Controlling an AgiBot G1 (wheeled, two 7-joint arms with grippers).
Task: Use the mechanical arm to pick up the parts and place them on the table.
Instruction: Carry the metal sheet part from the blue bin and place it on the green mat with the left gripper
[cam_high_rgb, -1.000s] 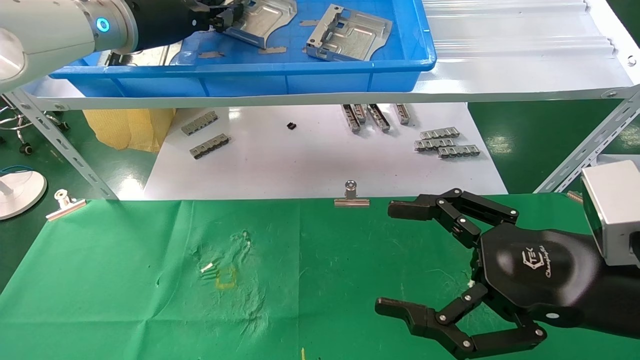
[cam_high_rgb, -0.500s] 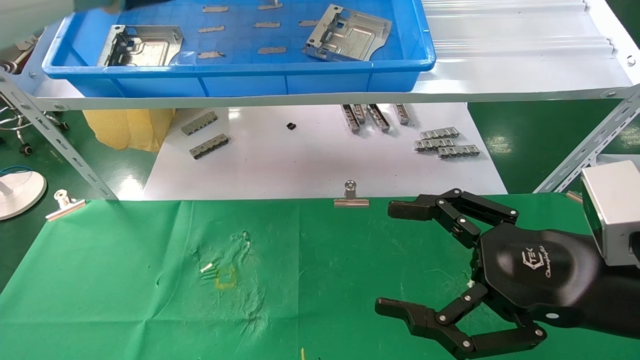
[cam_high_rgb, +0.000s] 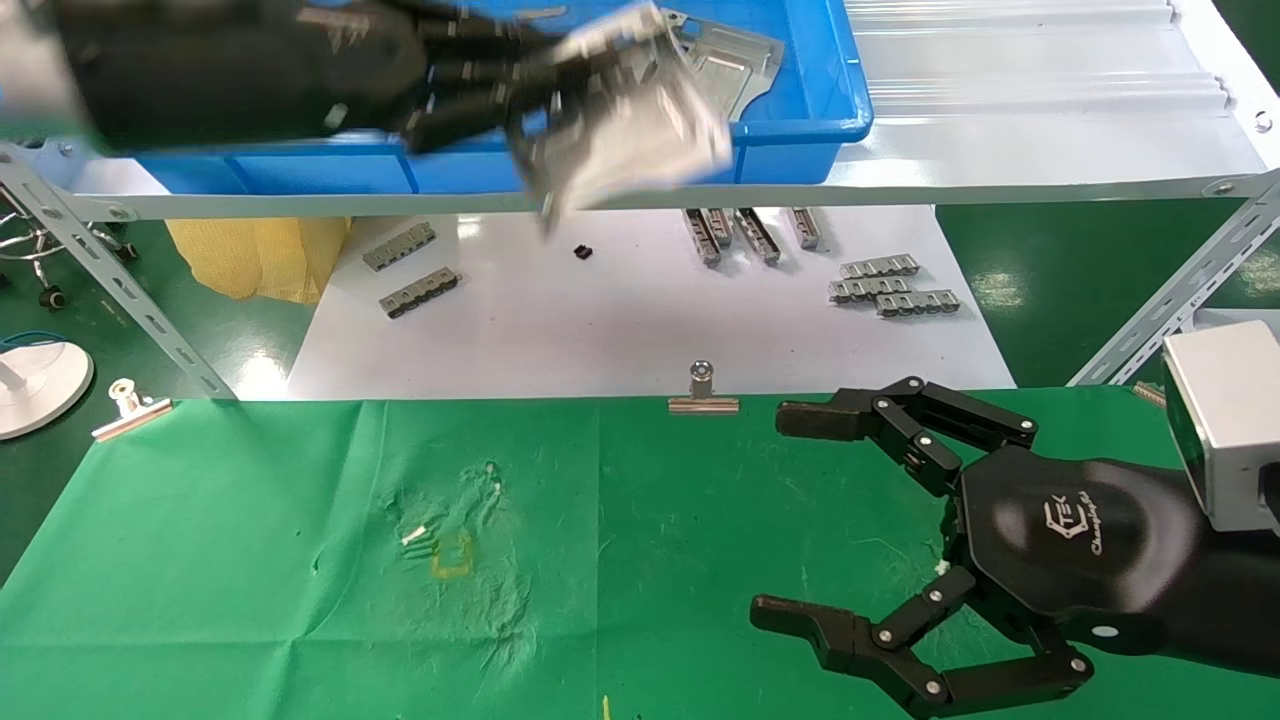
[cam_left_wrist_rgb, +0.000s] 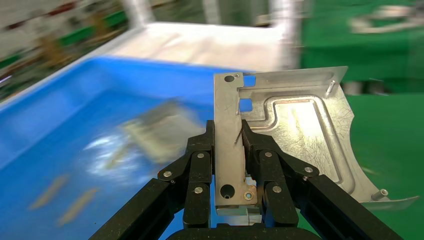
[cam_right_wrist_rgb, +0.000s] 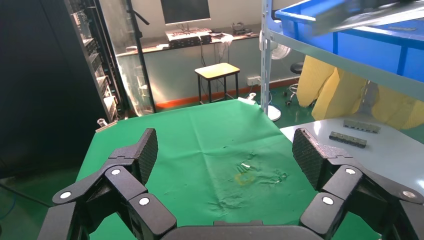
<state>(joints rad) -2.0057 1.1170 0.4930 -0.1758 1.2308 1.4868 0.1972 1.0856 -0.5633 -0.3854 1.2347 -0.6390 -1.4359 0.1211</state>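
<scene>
My left gripper (cam_high_rgb: 545, 95) is shut on a silver stamped plate (cam_high_rgb: 630, 135) and holds it in the air over the front rim of the blue tray (cam_high_rgb: 800, 125). In the left wrist view the fingers (cam_left_wrist_rgb: 201, 155) pinch the plate's (cam_left_wrist_rgb: 300, 130) folded rim, with the left gripper (cam_left_wrist_rgb: 228, 135) above the tray (cam_left_wrist_rgb: 60, 130). Another plate (cam_high_rgb: 735, 60) lies in the tray's right part. My right gripper (cam_high_rgb: 785, 512) is open and empty, high over the right side of the green-clothed table (cam_high_rgb: 300, 560). The right wrist view shows the right gripper (cam_right_wrist_rgb: 225, 150) open over the cloth (cam_right_wrist_rgb: 200, 125).
The tray stands on a metal shelf (cam_high_rgb: 1000, 150) above a white board (cam_high_rgb: 600, 320) with grey ridged strips (cam_high_rgb: 890, 285). Binder clips (cam_high_rgb: 703, 395) hold the cloth's far edge. A slanted shelf brace (cam_high_rgb: 1180, 290) stands at the right, and a yellow bag (cam_high_rgb: 260, 255) at the left.
The left gripper, at a plate in the tray a second ago, went out of view upward and now shows again toward the tray's front, carrying the plate. The right arm has not moved.
</scene>
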